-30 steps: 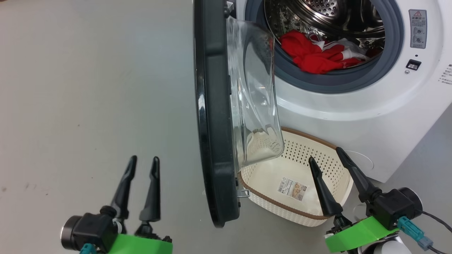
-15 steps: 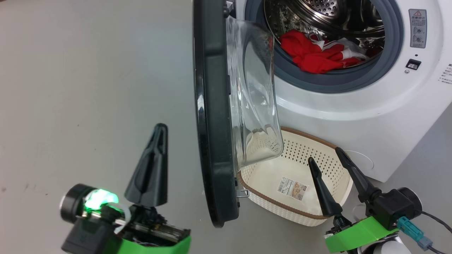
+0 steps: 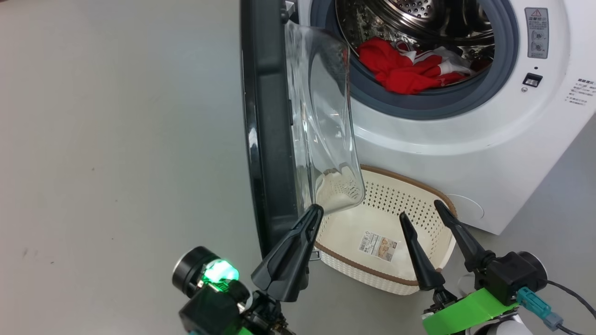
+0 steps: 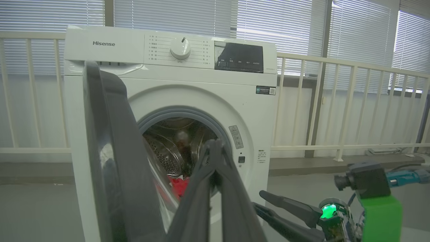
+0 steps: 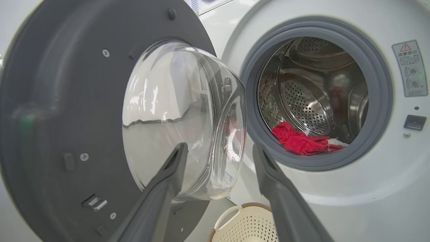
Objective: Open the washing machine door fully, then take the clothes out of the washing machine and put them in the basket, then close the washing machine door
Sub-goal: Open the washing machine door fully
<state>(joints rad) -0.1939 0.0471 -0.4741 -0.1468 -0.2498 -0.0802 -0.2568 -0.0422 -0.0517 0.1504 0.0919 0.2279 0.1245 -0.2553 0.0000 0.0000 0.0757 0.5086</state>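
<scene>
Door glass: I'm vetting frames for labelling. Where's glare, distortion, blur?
Head view: the basket looks warped through the glass of the washing machine door. Right wrist view: bright reflections streak that glass. Left wrist view: the left gripper looks blurred.

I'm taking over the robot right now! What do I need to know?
Left hand: shut, empty, by the bottom of the door.
Right hand: open, empty, near the basket.
Door swung out, roughly square to the washing machine. Red clothes lie in the drum; basket empty on the floor.
Done: door partly open.
Left: open it fully, move clothes to basket, close door.
</scene>
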